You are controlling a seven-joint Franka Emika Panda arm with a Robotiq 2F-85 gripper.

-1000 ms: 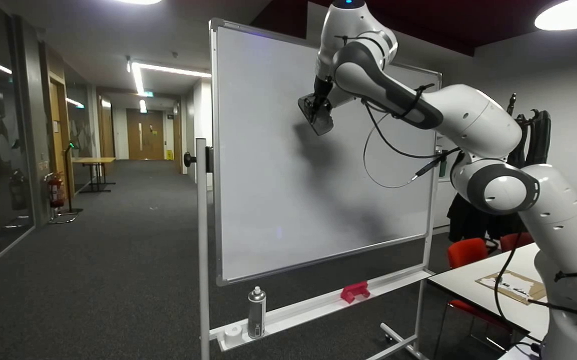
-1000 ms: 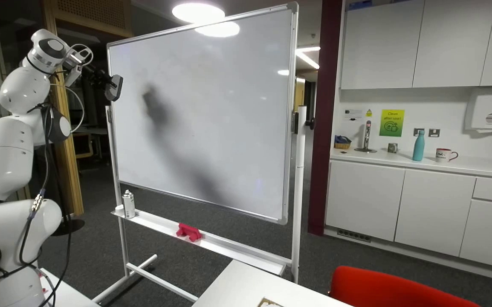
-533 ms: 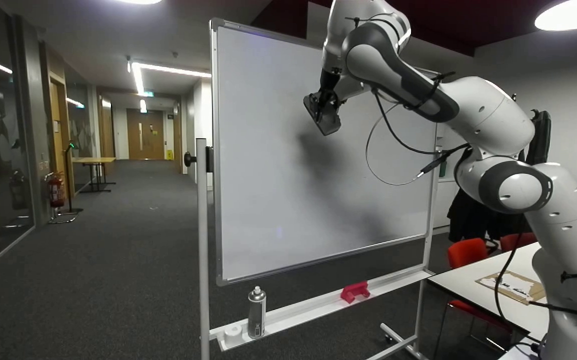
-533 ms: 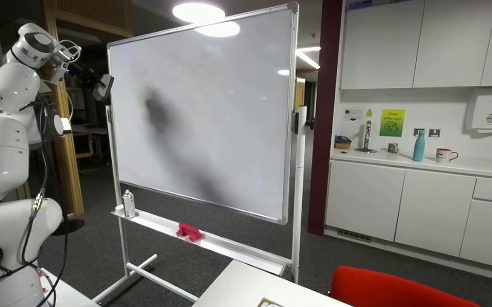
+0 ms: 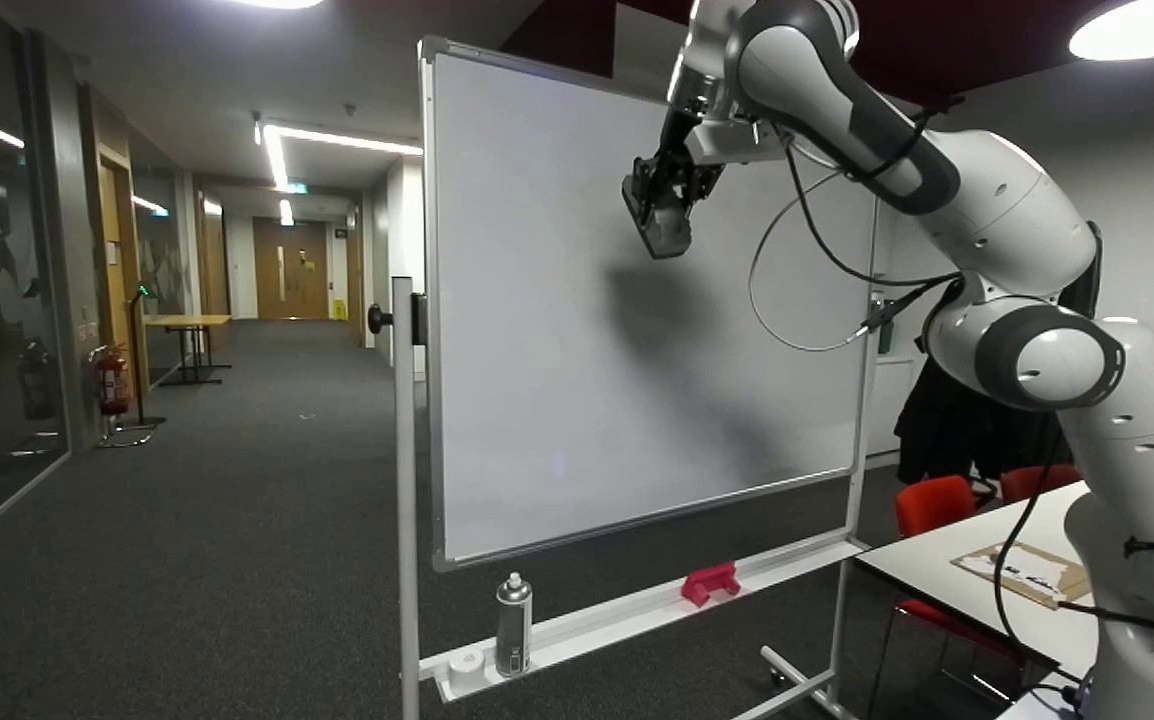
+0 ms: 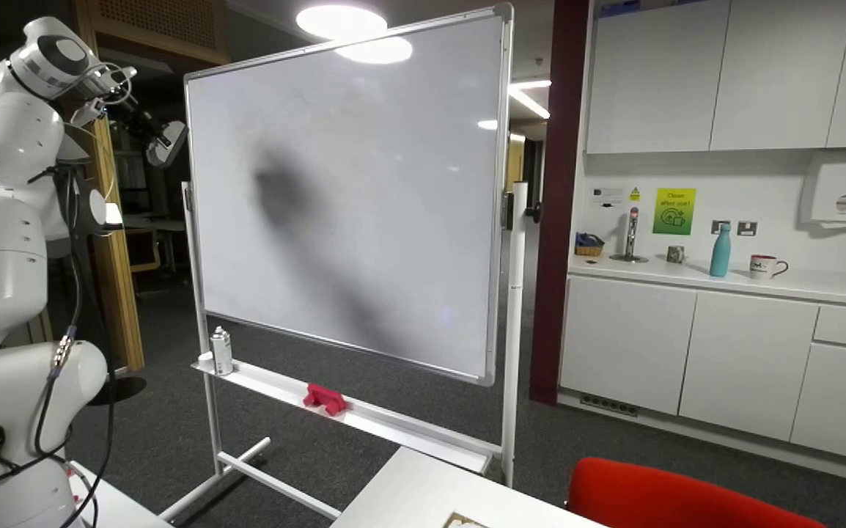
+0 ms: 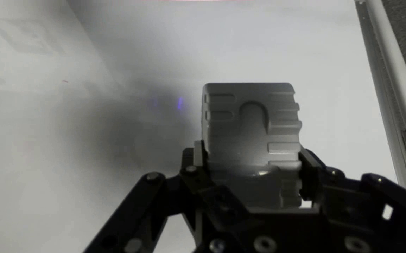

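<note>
gripper (image 7: pixel 252 156) has a proper clamp on a grey whiteboard eraser (image 7: pixel 251 137), and the wrist view is where that's clearest: a black finger (image 7: pixel 198 153) presses each side, with the eraser sitting right between the two and its far end poking out past the tips. the ridged back faces that camera, moulded groove and all, a detail too small to make out in the exterior views. the close-up also picks up a tiny red fleck (image 7: pixel 65 81) on the whiteboard (image 7: pixel 343 105).

in an exterior view the eraser looks apart from the whiteboard, tilted at the end of the gripper, with a blurry shadow (image 6: pixel 284 192) on the white surface. both exterior views catch an aerosol can (image 5: pixel 514 628) standing on the tray (image 5: pixel 617 620); the can is outside the wrist view. only an exterior view gets the fire extinguisher (image 5: pixel 113 382).
</note>
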